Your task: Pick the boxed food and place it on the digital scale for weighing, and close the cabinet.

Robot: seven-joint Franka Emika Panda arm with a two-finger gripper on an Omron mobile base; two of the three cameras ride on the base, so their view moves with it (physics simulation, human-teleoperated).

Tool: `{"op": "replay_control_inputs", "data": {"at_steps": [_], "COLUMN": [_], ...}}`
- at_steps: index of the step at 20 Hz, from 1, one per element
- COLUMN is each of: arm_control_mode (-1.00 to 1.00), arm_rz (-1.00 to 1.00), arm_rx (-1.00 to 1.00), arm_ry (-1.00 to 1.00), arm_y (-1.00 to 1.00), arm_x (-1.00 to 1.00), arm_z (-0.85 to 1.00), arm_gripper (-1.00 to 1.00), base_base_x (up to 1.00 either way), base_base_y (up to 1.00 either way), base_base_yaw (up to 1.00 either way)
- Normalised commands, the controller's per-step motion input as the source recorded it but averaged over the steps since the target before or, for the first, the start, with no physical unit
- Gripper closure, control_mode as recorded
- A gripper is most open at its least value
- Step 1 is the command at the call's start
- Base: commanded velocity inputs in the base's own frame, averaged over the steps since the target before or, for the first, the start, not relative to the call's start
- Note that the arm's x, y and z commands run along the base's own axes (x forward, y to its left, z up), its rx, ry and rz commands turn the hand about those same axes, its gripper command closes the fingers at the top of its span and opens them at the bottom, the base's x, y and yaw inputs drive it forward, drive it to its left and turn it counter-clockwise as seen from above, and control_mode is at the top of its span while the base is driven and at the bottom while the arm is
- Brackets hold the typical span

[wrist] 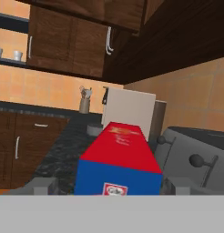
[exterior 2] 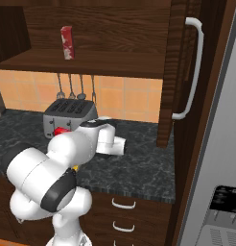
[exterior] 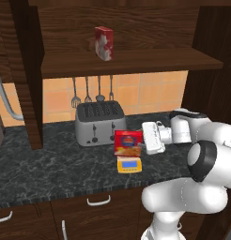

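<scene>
A dark speckled stone counter [exterior: 51, 159] runs under an orange tiled wall, with the open dark wood cabinet [exterior: 127, 61] above holding a narrow red-and-white box [exterior: 103, 43] on its shelf and a silver toaster [exterior: 99, 123] standing below. The left base view shows the boxed food [exterior: 128, 142] upright on the yellow digital scale [exterior: 128, 164], while the right base view adds a cabinet door [exterior 2: 180, 72] swung open with its long silver handle [exterior 2: 193, 67]. In the hand view the boxed food sits between the spread fingertips [wrist: 41, 185] of the gripper [wrist: 114, 187], jaws apart, not clamping it
</scene>
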Motion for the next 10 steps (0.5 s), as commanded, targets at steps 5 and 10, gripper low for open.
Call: {"op": "replay_control_inputs", "data": {"at_steps": [5,10], "arm_control_mode": [-1.0,-1.0], "arm_rz": [0.0,-0.01], "arm_rx": [0.0,0.0], "arm_ry": [-0.09,-0.15], "arm_y": [-0.23,-0.44], "arm_x": [-0.05,-0.14], "arm_z": [0.0,0.0], "arm_gripper": [-1.0,-1.0], "base_base_x": [0.0,0.0], "base_base_y": [0.0,0.0], "base_base_yaw": [0.0,0.0]}}
